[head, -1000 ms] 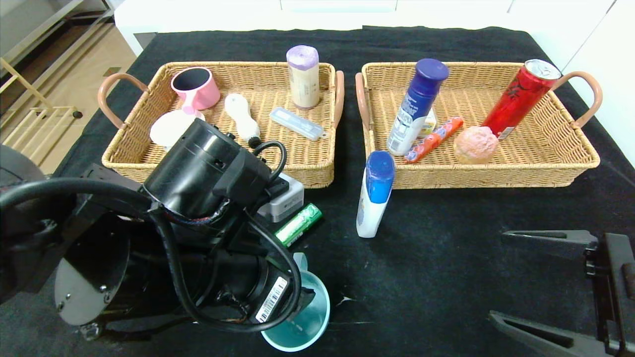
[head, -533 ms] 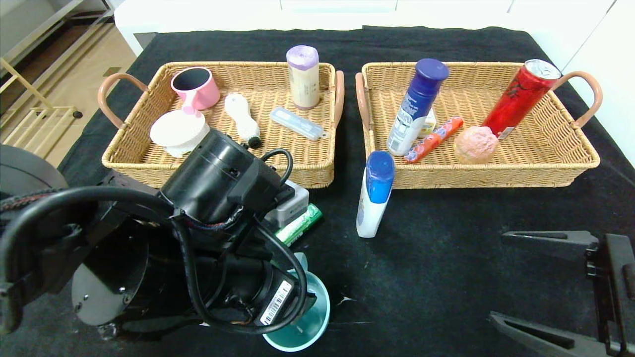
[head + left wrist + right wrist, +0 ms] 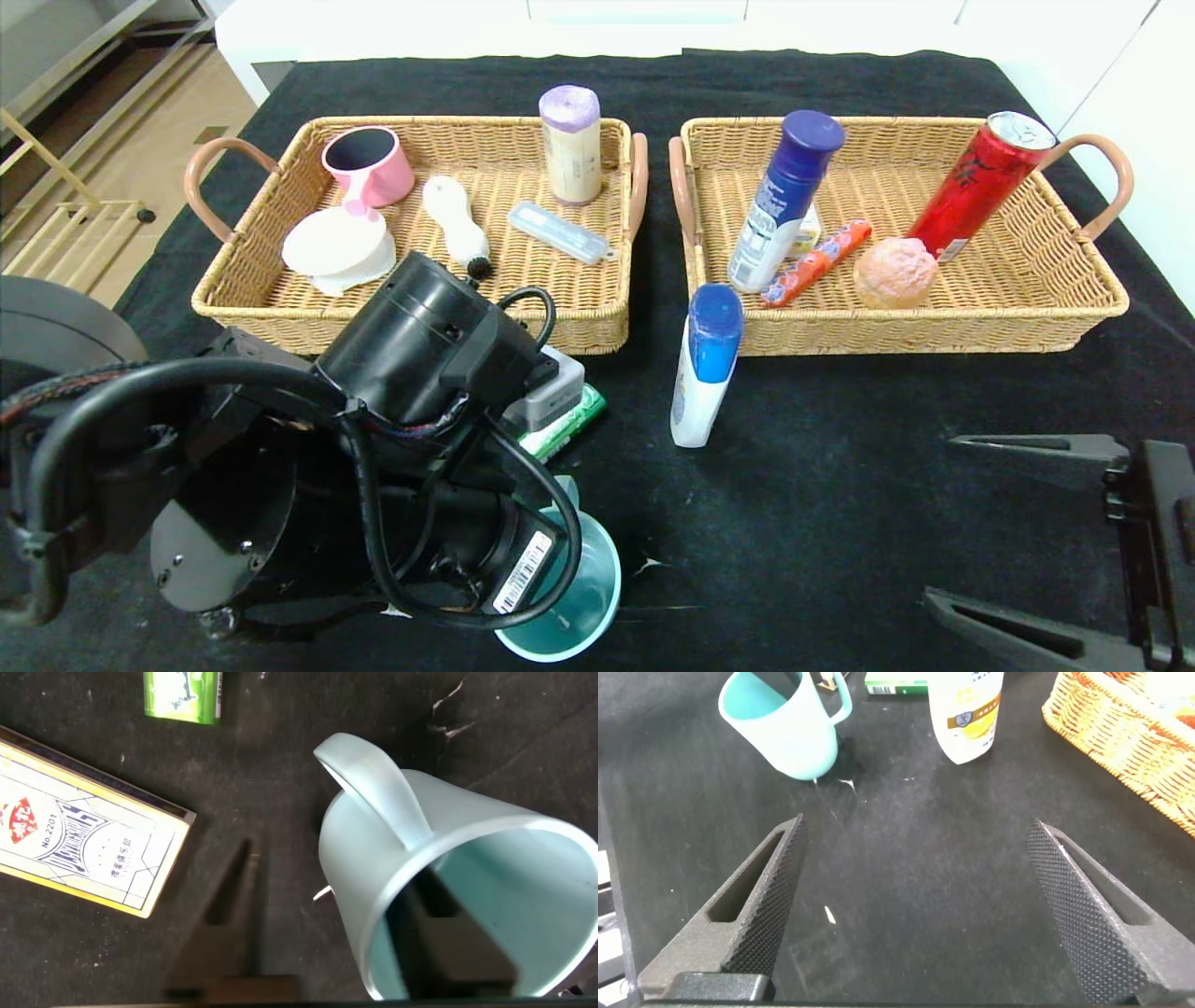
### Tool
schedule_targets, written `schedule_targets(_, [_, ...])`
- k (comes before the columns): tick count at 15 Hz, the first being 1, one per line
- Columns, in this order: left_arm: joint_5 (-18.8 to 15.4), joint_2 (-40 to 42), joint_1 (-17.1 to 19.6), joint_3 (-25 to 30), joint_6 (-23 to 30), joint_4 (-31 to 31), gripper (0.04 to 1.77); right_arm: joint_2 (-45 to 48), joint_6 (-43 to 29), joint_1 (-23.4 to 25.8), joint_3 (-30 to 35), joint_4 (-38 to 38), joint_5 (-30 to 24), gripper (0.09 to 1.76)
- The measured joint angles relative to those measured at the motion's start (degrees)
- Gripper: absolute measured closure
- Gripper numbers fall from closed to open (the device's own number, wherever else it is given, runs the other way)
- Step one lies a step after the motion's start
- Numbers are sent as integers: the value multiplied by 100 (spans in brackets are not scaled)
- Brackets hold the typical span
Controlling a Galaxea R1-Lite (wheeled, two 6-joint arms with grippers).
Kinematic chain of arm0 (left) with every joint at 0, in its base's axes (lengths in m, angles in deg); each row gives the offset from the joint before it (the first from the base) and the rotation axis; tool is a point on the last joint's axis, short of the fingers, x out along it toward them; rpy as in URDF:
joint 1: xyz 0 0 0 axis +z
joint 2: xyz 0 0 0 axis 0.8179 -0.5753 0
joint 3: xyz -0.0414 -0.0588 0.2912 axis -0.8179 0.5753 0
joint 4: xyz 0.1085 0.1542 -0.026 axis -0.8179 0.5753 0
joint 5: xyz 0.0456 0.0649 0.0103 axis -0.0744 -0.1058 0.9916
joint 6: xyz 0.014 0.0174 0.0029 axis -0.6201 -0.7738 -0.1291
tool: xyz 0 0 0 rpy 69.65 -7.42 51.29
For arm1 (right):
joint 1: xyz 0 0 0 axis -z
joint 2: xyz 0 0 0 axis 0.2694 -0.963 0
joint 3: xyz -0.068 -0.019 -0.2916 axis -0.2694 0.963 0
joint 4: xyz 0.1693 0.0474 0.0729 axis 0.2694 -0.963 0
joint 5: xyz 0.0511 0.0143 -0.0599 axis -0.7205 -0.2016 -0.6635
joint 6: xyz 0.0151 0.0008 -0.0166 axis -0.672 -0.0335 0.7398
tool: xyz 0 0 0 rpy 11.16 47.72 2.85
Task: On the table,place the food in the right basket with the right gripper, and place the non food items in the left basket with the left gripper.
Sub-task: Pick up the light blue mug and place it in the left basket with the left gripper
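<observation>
A teal cup (image 3: 571,597) stands on the black cloth near the front edge, half hidden under my left arm (image 3: 411,364) in the head view. My left gripper (image 3: 336,873) straddles the teal cup's (image 3: 439,849) wall beside the handle. One finger is inside the cup and the other finger (image 3: 238,905) is outside, a small gap from the wall. My right gripper (image 3: 915,905) hovers open over bare cloth at the front right, nothing between its fingers. The left basket (image 3: 579,329) and right basket (image 3: 934,331) sit at the back.
A green gum pack (image 3: 184,695) and a flat card box (image 3: 75,826) lie just beyond the cup. A white bottle with a blue cap (image 3: 705,369) stands before the right basket. Both baskets hold several items, among them a red can (image 3: 980,182).
My left arm has tilted a little, its gripper staying nearly in place over the cup, uncovering the white lid in the left basket. The right arm has stayed still.
</observation>
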Motion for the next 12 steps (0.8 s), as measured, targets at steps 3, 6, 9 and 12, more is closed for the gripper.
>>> schedule_targets(3, [-5,-6,9,34,2,-6,163,5,0,-2,12,0,2,14])
schedule_targets(6, [-2,5,9,78,0,-17,163,7,-2,-6,15,2,0,14])
schedule_targets(9, [-22,7,11,87,0,-13,163,-1,-2,-11,20,0,0,14])
schedule_targets(12, [-168,41,17,116,-13,-13,163,-4,0,-11,23,0,2,14])
